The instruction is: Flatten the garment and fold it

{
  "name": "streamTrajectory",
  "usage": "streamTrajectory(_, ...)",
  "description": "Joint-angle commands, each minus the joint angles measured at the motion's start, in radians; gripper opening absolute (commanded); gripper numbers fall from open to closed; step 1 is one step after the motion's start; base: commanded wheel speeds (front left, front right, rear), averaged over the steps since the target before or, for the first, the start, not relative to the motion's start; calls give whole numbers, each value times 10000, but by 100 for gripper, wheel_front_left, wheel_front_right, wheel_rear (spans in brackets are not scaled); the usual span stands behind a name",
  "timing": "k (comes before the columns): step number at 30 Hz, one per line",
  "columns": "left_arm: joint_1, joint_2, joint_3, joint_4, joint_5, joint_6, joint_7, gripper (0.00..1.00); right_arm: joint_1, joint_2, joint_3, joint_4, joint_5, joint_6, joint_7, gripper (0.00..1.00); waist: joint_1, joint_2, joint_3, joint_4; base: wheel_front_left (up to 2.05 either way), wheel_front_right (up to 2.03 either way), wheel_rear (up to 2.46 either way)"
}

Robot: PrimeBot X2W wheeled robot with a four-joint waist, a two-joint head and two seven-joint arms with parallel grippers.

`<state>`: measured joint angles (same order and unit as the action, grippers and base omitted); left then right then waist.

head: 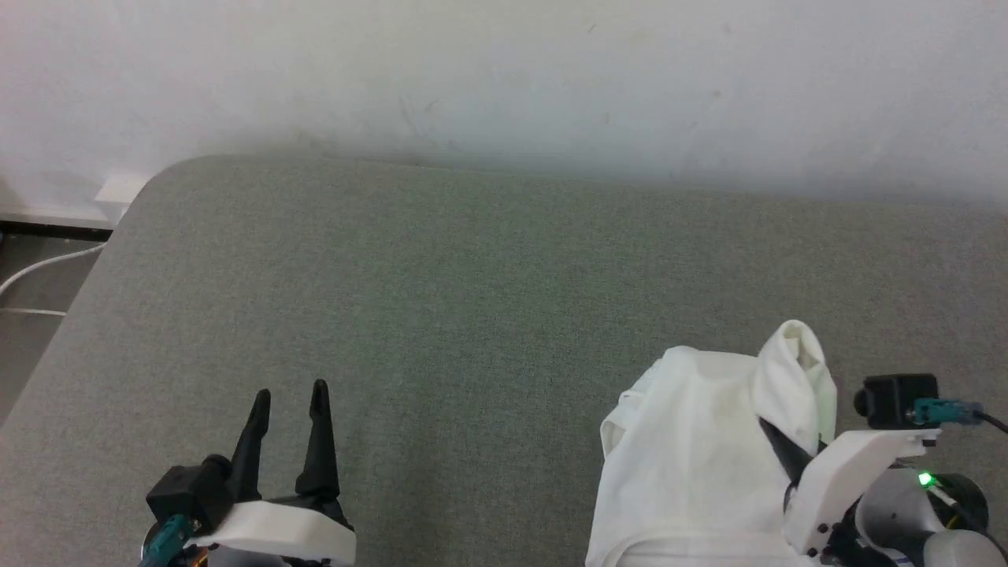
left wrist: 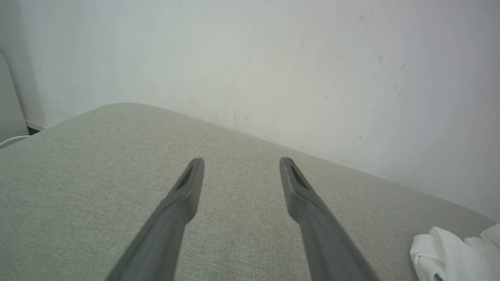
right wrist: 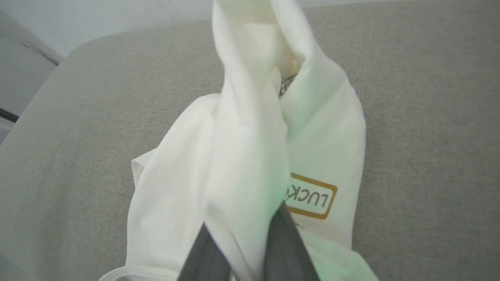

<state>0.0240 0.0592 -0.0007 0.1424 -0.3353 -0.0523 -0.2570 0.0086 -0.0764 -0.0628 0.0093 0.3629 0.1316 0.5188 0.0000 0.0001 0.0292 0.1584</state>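
Observation:
The garment (head: 693, 449) is a white shirt bunched at the lower right of the grey-green table (head: 472, 299), with one fold standing up in a peak. My right gripper (head: 780, 441) is shut on the garment, its dark fingers pinching a bunch of cloth. In the right wrist view the garment (right wrist: 242, 156) rises from between the fingers (right wrist: 287, 242), and a gold-framed label (right wrist: 310, 196) shows on it. My left gripper (head: 287, 405) stands open over bare table at the lower left, nothing between its fingers (left wrist: 187, 183). A corner of the garment (left wrist: 449, 249) shows in the left wrist view.
A white wall (head: 504, 79) runs behind the table's far edge. The table's rounded left corner (head: 157, 181) drops to a floor with a white cable (head: 39, 268).

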Motion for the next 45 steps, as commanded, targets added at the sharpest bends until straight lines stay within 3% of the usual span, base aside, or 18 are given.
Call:
streamTrajectory(1, 106, -35, 43, 6, 91, -56, -47, 100, -6, 40, 67, -49, 36, -9, 11, 0, 0, -1, -13, 49, 0, 0, 0)
streamTrajectory(11, 2, -65, -23, 57, 38, -82, -47, 100, -508, 255, 1374, 1079, 23, -9, -439, 0, 0, -1, 90, 575, 0, 0, 0)
streamTrajectory(18, 2, -77, -67, 137, -24, -60, -47, 100, -992, 259, 1531, 2164, 298, -9, -1348, 0, 0, -1, 195, 808, 0, 0, 0)
streamTrajectory(19, -4, -78, -73, 146, -33, -61, -47, 100, -1056, 260, 1559, 2287, 293, -9, -1449, 40, 0, -1, 207, 826, 0, 0, 0)
streamTrajectory(20, -10, -79, -83, 159, -39, -61, -47, 100, -1105, 260, 1597, 2388, 309, -9, -1539, 100, 0, -1, 214, 840, 0, 0, 0)
streamTrajectory(25, 17, -83, -48, 214, -66, -30, -47, 100, -1188, 260, 2260, 2342, 374, -9, -1661, 100, 0, -1, 141, 783, 0, 0, 0)
streamTrajectory(36, 123, -87, -7, 306, -138, -50, -47, 100, -1074, 261, 3951, 952, 766, -9, -883, 100, 0, -1, -303, 322, 0, 0, 0)
streamTrajectory(40, 204, -88, -31, 285, -214, -47, -47, 100, -1491, 261, 3769, 480, 494, -9, -1027, 100, 0, -1, -419, 77, 0, 0, 0)
streamTrajectory(45, 178, -88, -54, 103, -239, -79, -47, 100, -2415, 184, 2935, -8, -980, -9, -1623, 100, 0, -1, -389, -224, 0, 0, 0)
